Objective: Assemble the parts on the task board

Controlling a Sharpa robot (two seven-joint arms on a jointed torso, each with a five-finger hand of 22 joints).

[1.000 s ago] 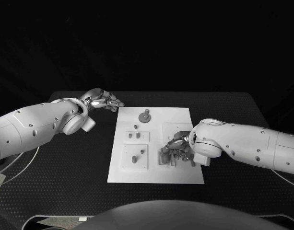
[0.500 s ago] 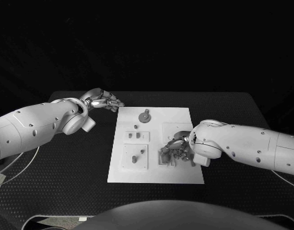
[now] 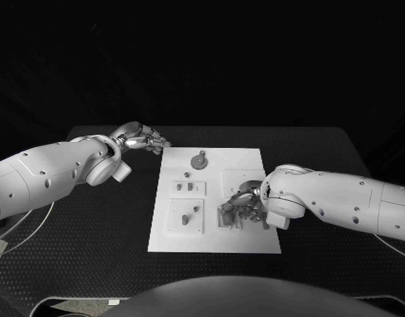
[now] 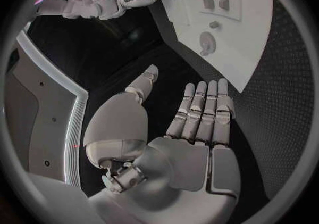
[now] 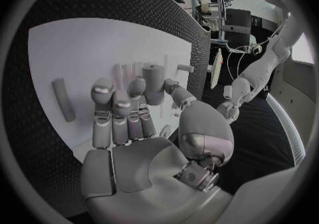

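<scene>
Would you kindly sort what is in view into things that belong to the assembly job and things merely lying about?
Belonging to the job:
- task board
- grey parts on it, such as the round part
- cylindrical part by the right hand fingers
- left hand, open beside the board

Lying about:
- black table
- cables by the table's edges

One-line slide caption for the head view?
Right hand works over the white task board; left hand hovers open off its far corner.

The left hand (image 3: 141,139) hangs at the end of its bent white arm, fingers held straight and side by side (thumb set apart), holding nothing. The right hand (image 3: 244,206) points palm-down, fingers slightly curled; whether it grips anything is unclear.
</scene>
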